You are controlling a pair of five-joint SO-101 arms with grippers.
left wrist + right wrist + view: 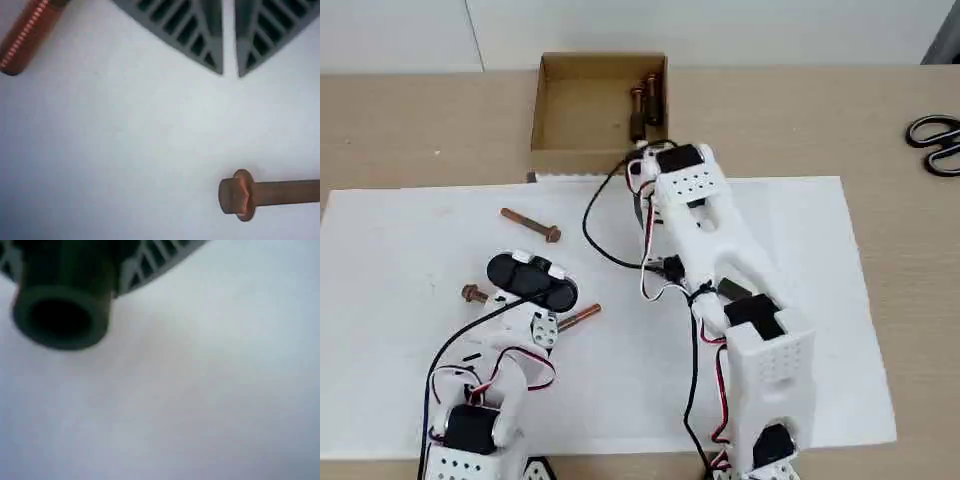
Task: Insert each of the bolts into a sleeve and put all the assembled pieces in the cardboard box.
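Table [410, 120], light wood, with a white paper sheet [390, 330] spread across the middle.

Cardboard box [552, 100] sits at the far edge of the sheet, open top. Assembled pieces [646, 104] lie against its right-hand inner wall: brown bolt heads on dark sleeves. How many there are I cannot tell.

Three loose bolts lie on the sheet:
- long bolt [530, 225], in front of the box, lying at a slant;
- partly hidden bolt [580, 318], just beside the left arm's wrist;
- third bolt [474, 293], its head showing, its shank running under the left arm.

Left fingers [200, 35] hang low over the paper, drawn nearly together with a thin slit between them and nothing in it. In the left wrist view, a flanged bolt head [239, 195] with its shank lies near the tips, and a threaded bolt end [25, 40] lies off to one side.

The right arm stretches across the sheet, its wrist near the box's front wall. Right fingers [150, 260] are clamped on a dark sleeve [60, 315], its open bore facing the camera, above bare paper.

Scissors [934, 145] lie at the table's right edge.

No lettering can be made out.
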